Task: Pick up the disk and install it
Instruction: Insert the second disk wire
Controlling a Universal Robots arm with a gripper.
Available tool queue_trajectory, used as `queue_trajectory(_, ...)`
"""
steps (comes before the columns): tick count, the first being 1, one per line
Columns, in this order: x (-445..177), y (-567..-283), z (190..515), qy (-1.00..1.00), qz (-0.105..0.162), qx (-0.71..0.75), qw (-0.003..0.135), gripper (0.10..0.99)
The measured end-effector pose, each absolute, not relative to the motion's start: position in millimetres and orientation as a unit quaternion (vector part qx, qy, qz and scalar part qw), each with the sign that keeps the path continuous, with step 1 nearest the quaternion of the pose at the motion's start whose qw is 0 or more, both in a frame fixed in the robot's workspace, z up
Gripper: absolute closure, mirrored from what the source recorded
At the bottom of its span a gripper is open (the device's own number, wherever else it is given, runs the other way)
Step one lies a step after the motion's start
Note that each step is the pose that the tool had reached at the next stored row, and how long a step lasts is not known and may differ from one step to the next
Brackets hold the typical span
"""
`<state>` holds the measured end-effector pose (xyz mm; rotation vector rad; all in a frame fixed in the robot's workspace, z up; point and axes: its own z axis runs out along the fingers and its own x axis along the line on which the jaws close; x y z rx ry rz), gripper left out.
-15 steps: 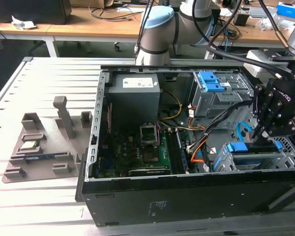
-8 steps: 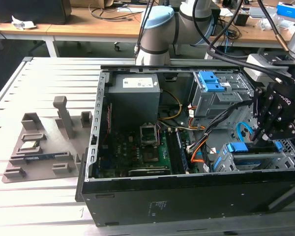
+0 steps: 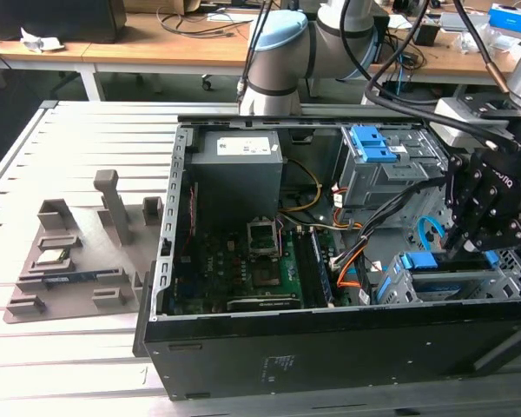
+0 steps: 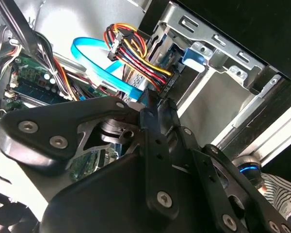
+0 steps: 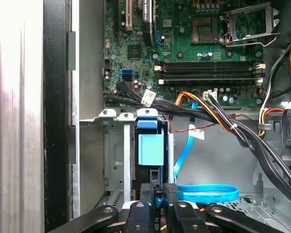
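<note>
The disk [image 5: 150,148] sits edge-on in the metal drive cage [image 5: 117,160] at the case's lower front corner, its bright blue carrier frame facing the camera in the first wrist view. In the exterior view, the disk [image 3: 438,284] lies in that cage at the exterior view's right, silver with blue plastic at both ends. My gripper [image 5: 160,190] reaches down onto the carrier's near end. Its two black fingers are drawn close together with a thin blue edge between them. The gripper [image 3: 456,248] hangs just above the cage, and its fingertips [image 4: 158,104] point into the bay.
The open computer case [image 3: 169,261] holds a green motherboard [image 5: 208,48], a grey power-supply box [image 3: 237,148] and an upper cage with blue latches [image 3: 373,143]. A blue flat cable [image 5: 203,193] and a black wire bundle [image 5: 223,116] run beside the bay. A grey fixture [image 3: 78,261] lies on the slatted table.
</note>
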<state>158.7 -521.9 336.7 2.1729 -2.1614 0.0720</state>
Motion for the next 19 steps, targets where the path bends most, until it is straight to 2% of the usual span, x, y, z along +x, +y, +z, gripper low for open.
queue_trajectory(5, 158.6, -518.8, 358.9, -0.705, 0.023, 0.708, 0.038, 0.863)
queue_trajectory(6, 158.6, -518.0, 364.3, -0.705, 0.024, 0.708, 0.038, 0.98)
queue_trajectory(10, 158.6, -516.8, 379.2, -0.705, 0.024, 0.708, 0.038, 0.98)
queue_trajectory(19, 158.6, -516.8, 379.9, -0.705, 0.024, 0.708, 0.038, 0.98)
